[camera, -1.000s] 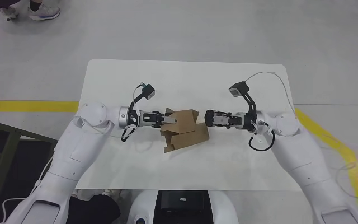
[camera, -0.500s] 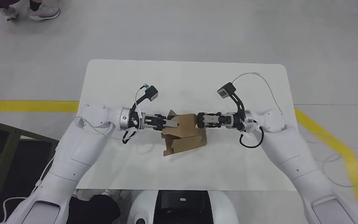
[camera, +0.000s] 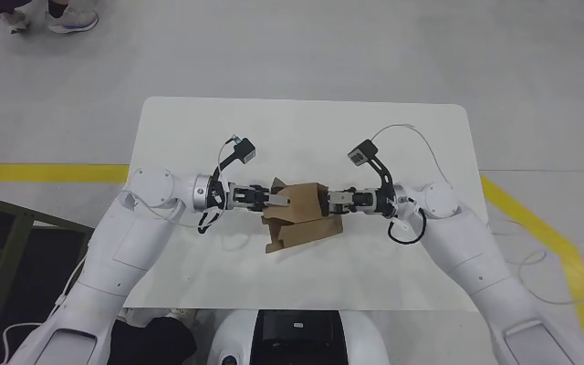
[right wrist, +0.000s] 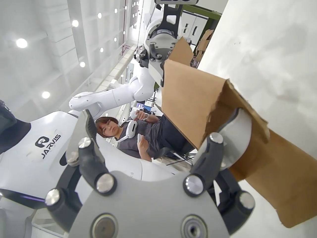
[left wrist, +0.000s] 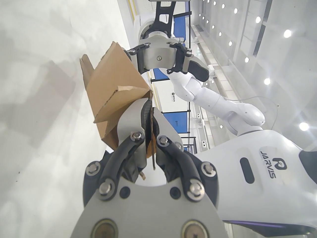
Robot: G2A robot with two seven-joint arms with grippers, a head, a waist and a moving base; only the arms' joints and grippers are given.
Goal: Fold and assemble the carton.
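Carton (camera: 297,214) sits between the two tools near mid-table, partly folded, brown flaps sticking out at odd angles. Left tool (camera: 274,197) at the carton's left end; in the left wrist view the left tool (left wrist: 148,110) is pressed together, pinching a thin flap edge of the carton (left wrist: 111,85). Right tool (camera: 327,201) at the opposite end, touching it. In the right wrist view the right tool (right wrist: 161,115) is spread wide, with one finger (right wrist: 235,130) tucked under a torn flap of the carton (right wrist: 193,100) and the other finger (right wrist: 86,127) free in the air. That tucked fingertip is in plain view against the cardboard. Can't tell whether the carton's underside rests on the table (camera: 182,128) or hangs just above. The carton is well apart from the table's left, right and far edges, nearer the robot-side edge.
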